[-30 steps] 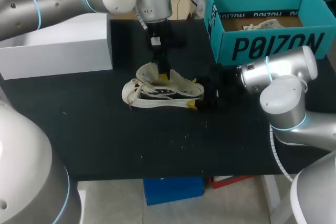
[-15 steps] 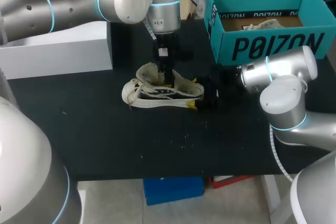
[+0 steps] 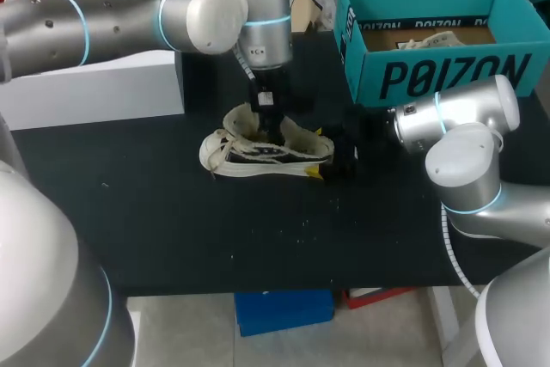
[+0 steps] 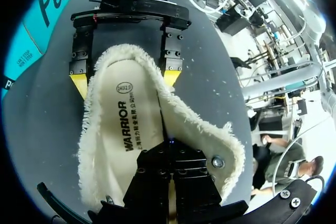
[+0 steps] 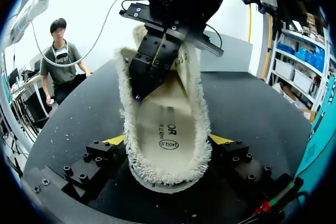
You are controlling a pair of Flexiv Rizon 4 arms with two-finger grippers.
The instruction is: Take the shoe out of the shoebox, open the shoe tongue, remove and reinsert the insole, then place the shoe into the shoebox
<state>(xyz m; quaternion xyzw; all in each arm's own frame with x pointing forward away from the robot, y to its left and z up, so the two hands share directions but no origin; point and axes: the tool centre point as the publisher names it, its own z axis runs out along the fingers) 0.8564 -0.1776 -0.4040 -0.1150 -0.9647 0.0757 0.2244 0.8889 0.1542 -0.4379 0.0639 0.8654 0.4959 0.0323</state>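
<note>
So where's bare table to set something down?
Bare table spans the front edge, nearer than the shoe, and in front of the white box. Crowded: around the shoe, where left gripper and right gripper meet, toward the teal shoebox.

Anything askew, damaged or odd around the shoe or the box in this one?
Nothing stands out. The shoe sits upright on the table, its heel clamped by the right gripper. The shut left gripper dips inside, above the insole, which lies flat. The shoebox stands upright behind it.
</note>
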